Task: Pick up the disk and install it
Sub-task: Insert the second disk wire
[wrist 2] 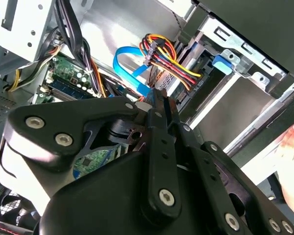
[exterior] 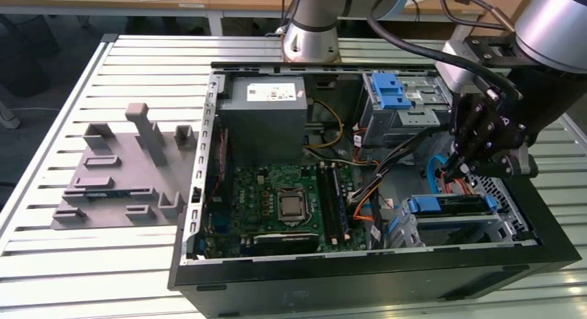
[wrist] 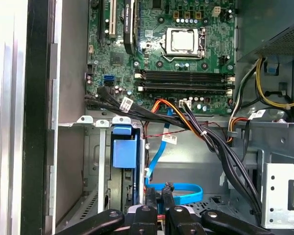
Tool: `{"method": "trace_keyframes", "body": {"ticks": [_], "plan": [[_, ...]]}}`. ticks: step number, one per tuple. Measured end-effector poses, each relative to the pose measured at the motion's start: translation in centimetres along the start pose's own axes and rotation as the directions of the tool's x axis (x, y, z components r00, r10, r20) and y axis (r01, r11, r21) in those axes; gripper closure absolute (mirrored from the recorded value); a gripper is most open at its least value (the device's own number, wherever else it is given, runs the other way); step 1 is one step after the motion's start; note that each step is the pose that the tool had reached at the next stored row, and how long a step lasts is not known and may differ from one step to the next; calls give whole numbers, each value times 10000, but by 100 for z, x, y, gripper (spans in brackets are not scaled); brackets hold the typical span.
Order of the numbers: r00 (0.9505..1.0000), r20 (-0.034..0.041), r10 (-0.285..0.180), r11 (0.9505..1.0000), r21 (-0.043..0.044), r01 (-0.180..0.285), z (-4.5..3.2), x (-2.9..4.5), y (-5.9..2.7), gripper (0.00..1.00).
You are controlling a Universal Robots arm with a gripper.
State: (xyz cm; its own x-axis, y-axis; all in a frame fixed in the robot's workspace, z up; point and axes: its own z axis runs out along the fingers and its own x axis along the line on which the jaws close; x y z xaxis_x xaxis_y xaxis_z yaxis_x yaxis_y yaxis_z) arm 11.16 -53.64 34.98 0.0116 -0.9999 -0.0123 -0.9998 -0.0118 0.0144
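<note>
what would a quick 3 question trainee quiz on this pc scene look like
1. True or false: the gripper is outside the case.
2. The disk sits: A) on the table, B) in a drive bay, C) on the motherboard.
3. Fill in: the flat cable near the gripper is coloured ____.

Key: 1 false, it is down inside the open case. 2 B. 3 blue.
</note>
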Motion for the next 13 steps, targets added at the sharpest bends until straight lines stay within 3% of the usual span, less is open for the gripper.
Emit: {"method": "trace_keyframes", "body": {"ticks": [2, 5, 13], "plan": [[10000, -74, 2, 10000, -1, -2, 2, 5, 0, 84], [9996, -291, 4, 10000, -4, -5, 10, 6, 0, 84], [9996, -280, 4, 10000, -3, -4, 56, 75, 0, 84]]}}
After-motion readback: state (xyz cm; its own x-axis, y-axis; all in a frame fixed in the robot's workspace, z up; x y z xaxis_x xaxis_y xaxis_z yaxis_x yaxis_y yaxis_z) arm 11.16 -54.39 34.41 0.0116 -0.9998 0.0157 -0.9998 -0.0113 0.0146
